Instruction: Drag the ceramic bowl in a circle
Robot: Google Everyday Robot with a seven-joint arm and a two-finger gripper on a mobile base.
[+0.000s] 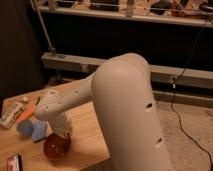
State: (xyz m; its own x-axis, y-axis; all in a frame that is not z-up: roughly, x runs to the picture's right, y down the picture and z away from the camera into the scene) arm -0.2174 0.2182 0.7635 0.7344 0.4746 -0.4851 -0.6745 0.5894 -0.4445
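Observation:
The ceramic bowl (54,147), reddish-brown and shallow, sits on the wooden table (85,125) near its front edge. My gripper (61,134) reaches down from the white arm (75,97) and ends at the bowl's far rim, where it seems to touch the bowl. The arm's wrist hides the gripper's end and part of the bowl's rim.
A blue-grey round cup (23,127) and a blue object (39,131) lie just left of the bowl. An orange item (28,113) and a white bottle (12,115) lie further left. A small red and black packet (14,162) is at the front left edge. The table's right edge runs close to the bowl.

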